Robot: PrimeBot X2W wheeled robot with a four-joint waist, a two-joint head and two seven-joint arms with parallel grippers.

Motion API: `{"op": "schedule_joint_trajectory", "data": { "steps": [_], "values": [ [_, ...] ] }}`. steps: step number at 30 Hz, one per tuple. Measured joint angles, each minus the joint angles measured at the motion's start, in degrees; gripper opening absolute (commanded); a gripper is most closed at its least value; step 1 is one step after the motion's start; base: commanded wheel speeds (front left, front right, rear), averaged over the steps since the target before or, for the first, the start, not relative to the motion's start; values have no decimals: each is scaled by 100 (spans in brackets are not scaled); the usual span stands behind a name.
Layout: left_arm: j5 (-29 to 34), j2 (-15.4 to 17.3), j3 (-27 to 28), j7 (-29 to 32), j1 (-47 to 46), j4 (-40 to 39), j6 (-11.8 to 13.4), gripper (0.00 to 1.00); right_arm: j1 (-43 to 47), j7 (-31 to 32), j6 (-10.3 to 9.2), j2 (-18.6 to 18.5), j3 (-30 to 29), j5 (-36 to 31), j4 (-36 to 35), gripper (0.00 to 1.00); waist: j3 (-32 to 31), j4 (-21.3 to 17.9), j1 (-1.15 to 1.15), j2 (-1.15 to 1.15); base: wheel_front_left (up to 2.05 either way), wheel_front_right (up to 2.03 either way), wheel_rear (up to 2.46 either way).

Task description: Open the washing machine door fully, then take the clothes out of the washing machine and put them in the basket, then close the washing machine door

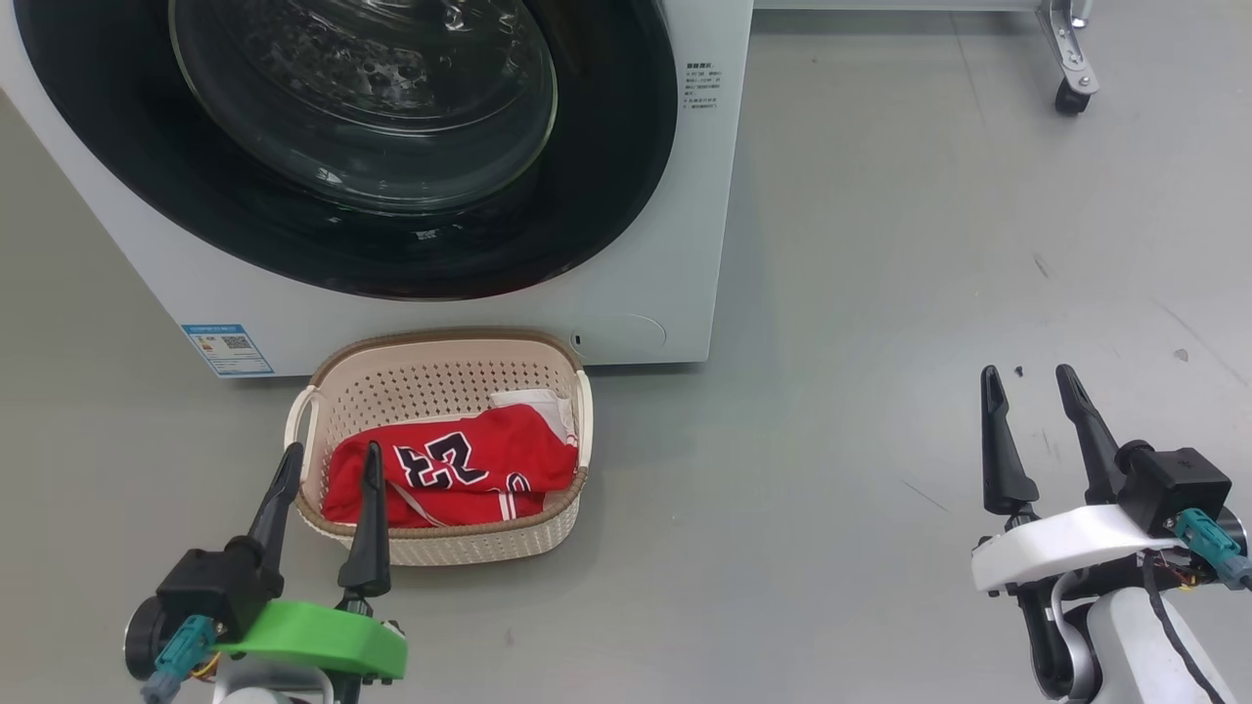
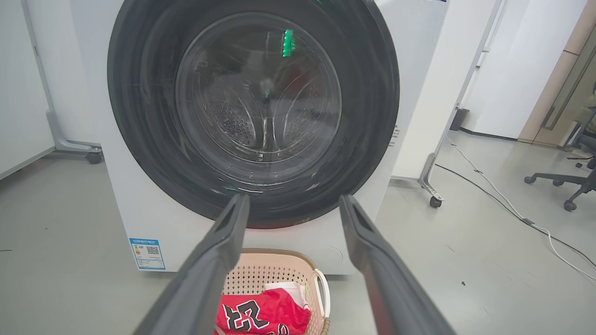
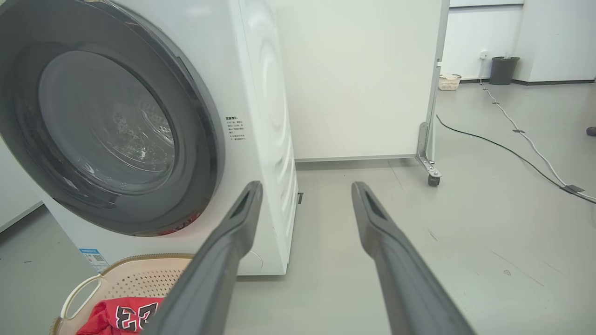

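The washing machine door [image 1: 357, 127] is sitting shut against the washing machine [image 1: 699, 244], and the red jersey [image 1: 460, 469] is lying in the basket [image 1: 430, 386] just before it. The left tool [image 1: 333, 450] and right tool [image 1: 1027, 372] are hovering released, grasping nothing.

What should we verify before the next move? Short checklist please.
1. washing machine door shut flush against the front: ok.
2. clothes lying inside the basket: ok.
3. drum empty behind the glass: ok.
4. left gripper open and empty: ok.
5. right gripper open and empty, over bare floor: ok.
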Motion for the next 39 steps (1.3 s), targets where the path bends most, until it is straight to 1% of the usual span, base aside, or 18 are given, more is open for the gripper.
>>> {"op": "schedule_joint_trajectory", "data": {
  "steps": [11, 12, 17, 20, 24, 32, 39],
  "values": [
    [-165, 0, 45, 0, 15, 0, 0, 100, 18, 0, 49, 74, -35, -18, 10, 100, -36, -34, 0, 0, 0, 0, 0],
    [-207, 0, 53, 0, 26, -1, 0, 0, 18, 0, 49, 80, -41, -18, 10, 0, -40, -40, 0, 0, 0, 0, 0],
    [-208, -44, -5, 2, 154, 288, 1, 0, 223, 9, 47, 187, -14, -9, 283, 0, -42, -42, 0, 0, 0, 0, 0],
    [-271, -56, -9, 3, 191, 300, 1, 0, 272, 33, 47, 200, -25, 90, 298, 0, -46, -38, 0, 0, 0, 0, 0],
    [-536, -56, -4, 55, 191, 298, 1, 0, 272, 103, 47, 202, -88, 285, 300, 0, -66, -23, 0, 0, 0, 0, 0],
    [-1240, -56, 82, 197, 192, 296, -1, 0, 270, 282, 48, 231, -200, 1011, 328, 0, -101, 6, 0, 0, 0, 0, 0],
    [-1662, -57, 166, 347, 192, 297, -4, 0, 270, 414, 48, 246, -290, 1514, 336, 0, -128, 26, 0, 0, 0, 0, 0]
  ]
}}
